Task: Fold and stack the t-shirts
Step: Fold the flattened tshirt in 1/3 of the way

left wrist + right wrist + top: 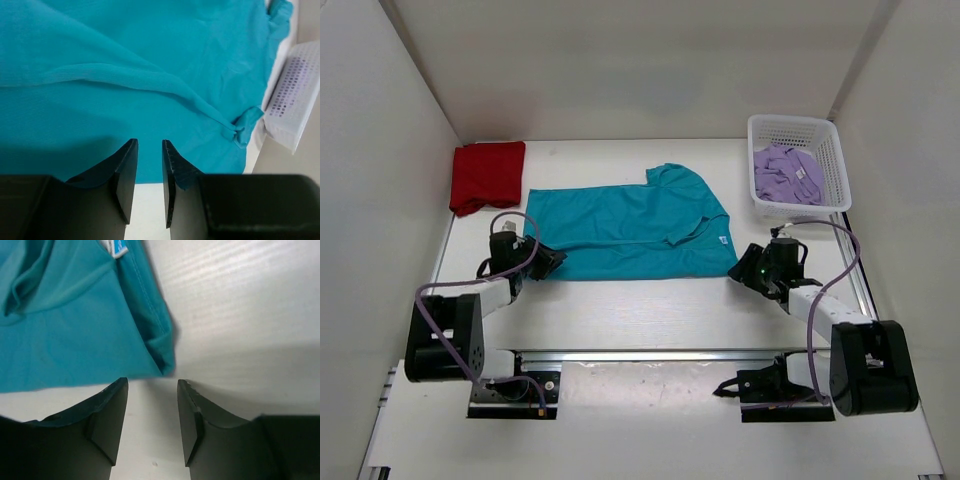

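A teal blue t-shirt (625,230) lies folded in half lengthwise across the middle of the table, collar end to the right. My left gripper (550,262) sits at its near left corner, open, with the fingertips reaching over the cloth edge (150,100) and nothing between them. At the shirt's near right corner my right gripper (744,270) is open too, and the teal corner (162,352) lies just beyond its tips, free. The dark red t-shirt (486,176) rests folded at the far left. A lavender t-shirt (787,175) is crumpled inside the basket.
A white lattice basket (825,135) stands at the far right and shows at the right edge of the left wrist view as the basket (295,95). White walls close in the table on three sides. The arm bases and a metal rail (650,355) run along the near edge.
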Robot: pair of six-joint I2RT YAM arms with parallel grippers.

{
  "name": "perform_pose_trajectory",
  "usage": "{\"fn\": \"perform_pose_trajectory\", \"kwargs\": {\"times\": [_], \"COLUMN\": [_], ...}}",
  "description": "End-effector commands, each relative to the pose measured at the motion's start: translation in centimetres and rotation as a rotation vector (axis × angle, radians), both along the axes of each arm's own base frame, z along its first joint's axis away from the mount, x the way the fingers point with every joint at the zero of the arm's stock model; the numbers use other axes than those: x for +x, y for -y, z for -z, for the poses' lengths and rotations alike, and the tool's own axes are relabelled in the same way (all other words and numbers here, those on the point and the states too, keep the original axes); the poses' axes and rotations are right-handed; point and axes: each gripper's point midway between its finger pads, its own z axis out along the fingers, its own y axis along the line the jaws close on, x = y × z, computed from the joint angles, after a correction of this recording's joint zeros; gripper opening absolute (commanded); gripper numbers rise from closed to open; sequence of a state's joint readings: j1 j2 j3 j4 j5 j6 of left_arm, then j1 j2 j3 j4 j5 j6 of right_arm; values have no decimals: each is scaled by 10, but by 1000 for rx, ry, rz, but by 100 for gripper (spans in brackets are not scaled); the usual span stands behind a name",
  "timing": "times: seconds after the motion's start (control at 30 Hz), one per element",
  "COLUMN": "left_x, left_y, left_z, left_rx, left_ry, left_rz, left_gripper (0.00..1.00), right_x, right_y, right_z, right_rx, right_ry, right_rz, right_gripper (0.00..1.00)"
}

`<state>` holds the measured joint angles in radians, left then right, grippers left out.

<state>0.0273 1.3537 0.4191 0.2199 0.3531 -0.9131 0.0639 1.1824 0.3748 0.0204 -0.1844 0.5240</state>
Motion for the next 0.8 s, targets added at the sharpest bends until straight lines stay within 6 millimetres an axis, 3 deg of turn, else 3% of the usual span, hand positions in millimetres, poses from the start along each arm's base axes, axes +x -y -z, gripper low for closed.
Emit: {"fn": "perform_pose_trajectory", "kwargs": {"times": [0.0,0.03,0.17,0.23,0.33,0.53,0.63,0.77], "left_x": [2,2,-6,-11,-19,-44,-55,-48], "left_y": [-7,-10,-19,-23,-28,-28,-28,-22], "left_z": [8,10,29,36,41,41,35,13], "left_rx": [-18,-20,-71,-110,-143,-152,-137,-93], "left_ry": [0,-4,-64,-97,-127,-152,-142,-71], "left_rz": [-27,-39,-85,-103,-141,-138,-110,-64], "left_gripper": [37,36,36,35,34,34,40,42], "right_x": [19,23,34,31,14,-30,-38,-30], "right_y": [2,1,3,7,22,18,22,22], "right_z": [2,1,5,4,9,14,11,-12], "right_rx": [6,8,-6,-5,-17,45,56,87], "right_ry": [22,31,15,-1,-37,-93,-86,-10], "right_rz": [15,21,34,50,99,100,130,107], "right_gripper": [43,39,5,0,0,0,1,40]}}
